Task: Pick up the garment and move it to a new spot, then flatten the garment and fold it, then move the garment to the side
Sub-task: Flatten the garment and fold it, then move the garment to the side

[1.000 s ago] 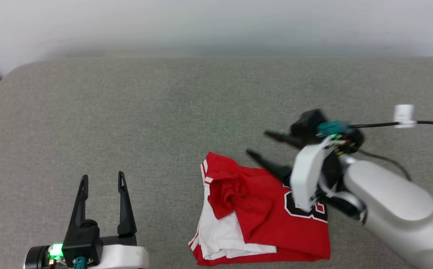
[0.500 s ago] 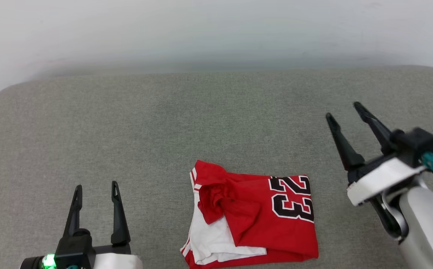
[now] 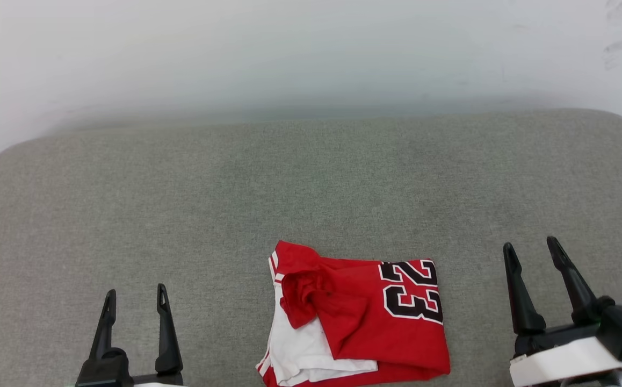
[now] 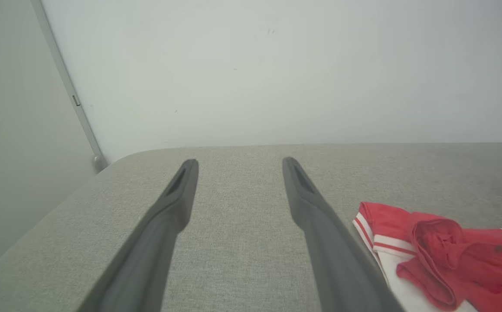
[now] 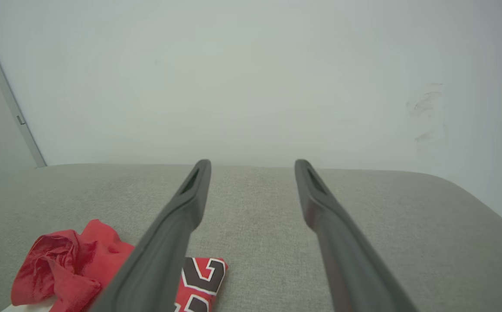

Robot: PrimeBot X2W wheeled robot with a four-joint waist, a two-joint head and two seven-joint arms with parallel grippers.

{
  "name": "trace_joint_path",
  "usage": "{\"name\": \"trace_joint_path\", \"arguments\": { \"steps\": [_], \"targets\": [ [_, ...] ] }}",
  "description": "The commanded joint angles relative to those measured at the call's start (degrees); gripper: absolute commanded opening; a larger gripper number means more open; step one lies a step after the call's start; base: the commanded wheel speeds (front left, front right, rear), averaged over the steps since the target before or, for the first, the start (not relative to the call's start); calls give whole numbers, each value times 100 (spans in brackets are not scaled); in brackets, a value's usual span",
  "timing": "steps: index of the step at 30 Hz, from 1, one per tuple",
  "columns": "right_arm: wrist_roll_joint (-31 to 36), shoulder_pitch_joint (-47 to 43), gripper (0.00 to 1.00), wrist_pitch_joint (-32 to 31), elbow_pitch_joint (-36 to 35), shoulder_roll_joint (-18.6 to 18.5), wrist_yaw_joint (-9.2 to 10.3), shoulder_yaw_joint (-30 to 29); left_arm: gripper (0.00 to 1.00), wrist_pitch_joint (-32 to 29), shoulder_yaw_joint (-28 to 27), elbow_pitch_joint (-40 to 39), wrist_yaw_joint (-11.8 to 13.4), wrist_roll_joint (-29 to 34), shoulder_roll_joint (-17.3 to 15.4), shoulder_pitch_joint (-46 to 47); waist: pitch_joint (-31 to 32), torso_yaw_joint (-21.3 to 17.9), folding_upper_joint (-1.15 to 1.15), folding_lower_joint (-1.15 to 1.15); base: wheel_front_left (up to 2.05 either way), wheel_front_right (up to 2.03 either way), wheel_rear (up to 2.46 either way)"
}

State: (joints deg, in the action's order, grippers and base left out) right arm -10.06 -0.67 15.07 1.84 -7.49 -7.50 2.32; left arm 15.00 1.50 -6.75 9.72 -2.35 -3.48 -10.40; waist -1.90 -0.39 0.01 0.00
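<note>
The garment [image 3: 375,322] lies loosely folded on the grey cushion [image 3: 236,204], low in the head view, between the two grippers and touching neither. Its red side faces up, the black number 23 [image 3: 412,290] toward the right, white cloth at the lower left and a red bunch on top. The left gripper [image 3: 135,290] and right gripper [image 3: 529,244] have fingers apart, holding nothing.

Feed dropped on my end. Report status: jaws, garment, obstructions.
Left gripper and right gripper: jaws open, empty. Garment loosely folded, number up, on grey cushion between them, untouched. No obstruction seen.
</note>
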Motion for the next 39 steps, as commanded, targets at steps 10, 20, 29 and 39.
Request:
{"name": "trace_joint_path", "arguments": {
  "steps": [10,20,29,39],
  "targets": [
    [140,-658,100,10,-293,291,2,-257,100,26,-76,21,-132,-36,24,-239,162,-19,-1,0,0,0,0],
    [260,-701,100,10,-347,383,2,-341,100,25,-112,3,-269,-105,43,-256,183,5,-1,0,0,0,0],
    [351,-58,100,11,-541,163,2,-422,100,26,-122,10,-320,-135,52,-133,114,37,-1,0,0,0,0],
    [103,1322,100,-590,-389,-756,2,-11,100,25,-108,18,-332,-112,58,42,-106,87,-1,0,0,0,0]
  ]
}}
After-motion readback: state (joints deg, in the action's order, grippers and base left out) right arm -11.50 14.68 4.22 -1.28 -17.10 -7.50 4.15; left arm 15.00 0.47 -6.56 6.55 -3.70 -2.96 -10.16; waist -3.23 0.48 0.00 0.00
